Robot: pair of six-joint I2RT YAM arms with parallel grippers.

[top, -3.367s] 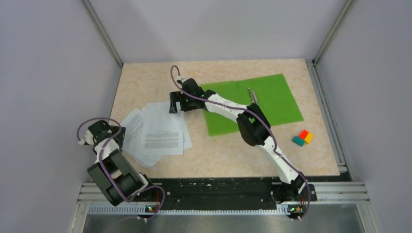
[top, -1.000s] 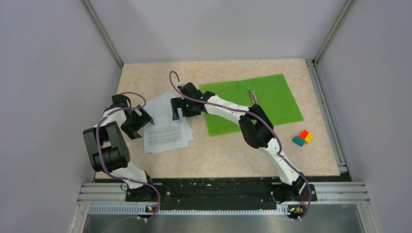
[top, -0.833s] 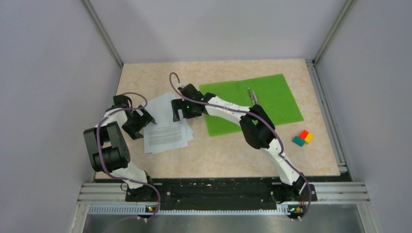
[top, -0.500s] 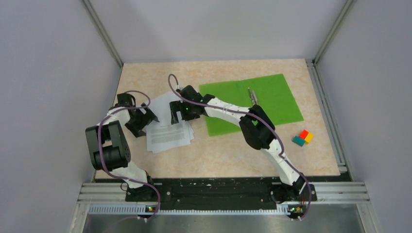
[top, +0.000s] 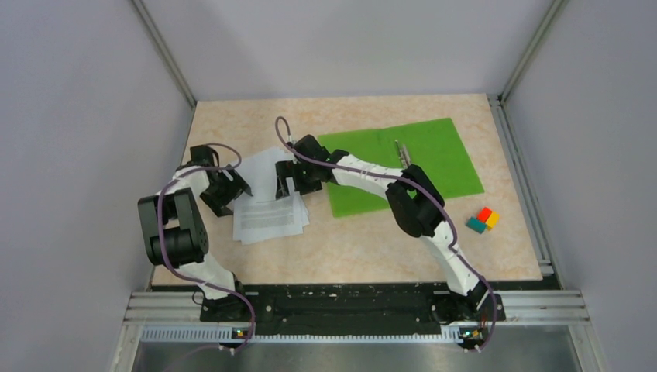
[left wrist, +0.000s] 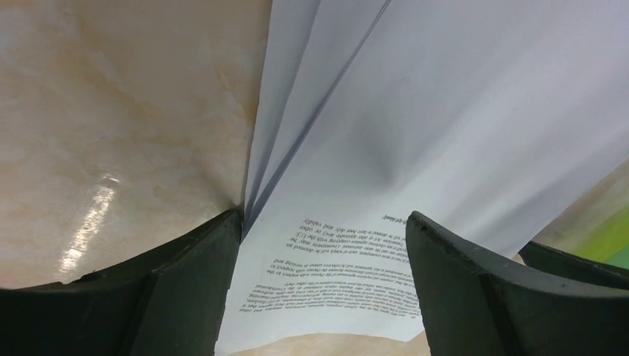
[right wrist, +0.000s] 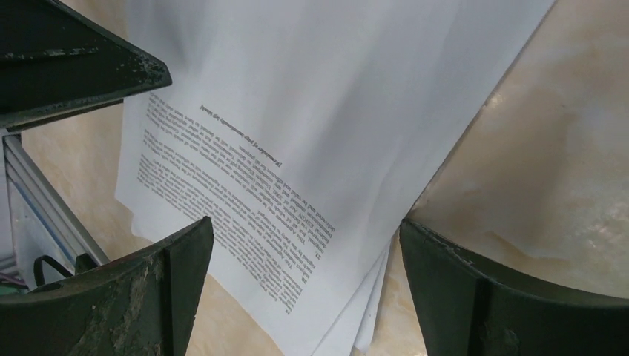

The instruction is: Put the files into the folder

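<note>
On the counter (top: 356, 248) the green folder (top: 434, 155) is lying open toward the right, with its long side running left to right. The files (top: 267, 217) are lying as a loose stack just beside its left edge. The left tool (top: 230, 191) is sitting at the left edge of the stack and the right tool (top: 286, 184) at its right edge. Both are standing with jaws apart over the paper, not closed on it. The folder is lying beyond the right tool, so I judge the stack is needing to travel rightwards.
</note>
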